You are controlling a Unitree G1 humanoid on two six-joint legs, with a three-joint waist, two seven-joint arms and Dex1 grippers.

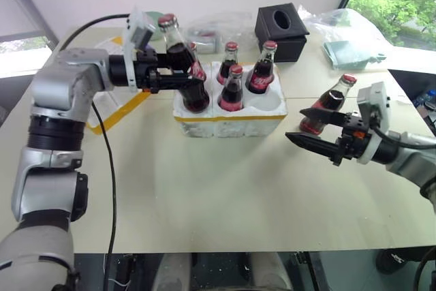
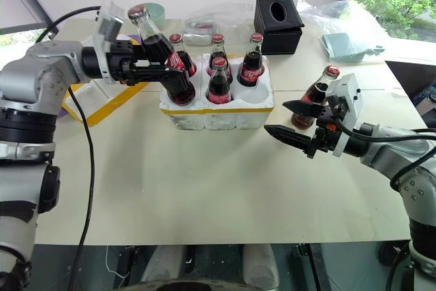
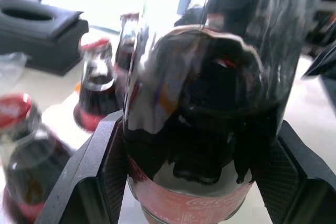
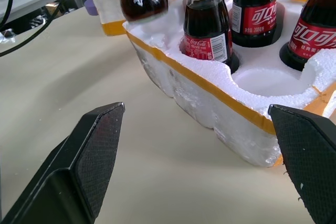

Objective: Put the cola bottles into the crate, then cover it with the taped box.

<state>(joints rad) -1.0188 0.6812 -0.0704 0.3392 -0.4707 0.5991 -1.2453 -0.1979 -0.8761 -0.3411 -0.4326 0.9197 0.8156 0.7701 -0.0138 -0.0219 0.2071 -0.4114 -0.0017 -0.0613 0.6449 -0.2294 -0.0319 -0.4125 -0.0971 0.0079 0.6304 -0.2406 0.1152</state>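
Note:
My left gripper (image 1: 176,76) is shut on a cola bottle (image 1: 182,56) with dark cola and a red cap. The bottle is tilted, with its base over the near-left well of the crate (image 1: 231,119), a low white foam tray with a yellow line. Several more cola bottles (image 1: 233,90) stand in the crate's wells; the near-right well (image 4: 273,80) is bare. Another cola bottle (image 1: 332,102) stands on the table just behind my right gripper (image 1: 300,126), which is open and holds nothing. The taped box (image 1: 124,108) lies left of the crate, mostly hidden under my left arm.
A black tissue box (image 1: 281,31) stands behind the crate. Clear plastic bags (image 1: 340,25) and a green item (image 1: 355,52) lie at the back right. A black cable (image 1: 111,189) runs down the table's left side. The table's right edge is close to my right arm.

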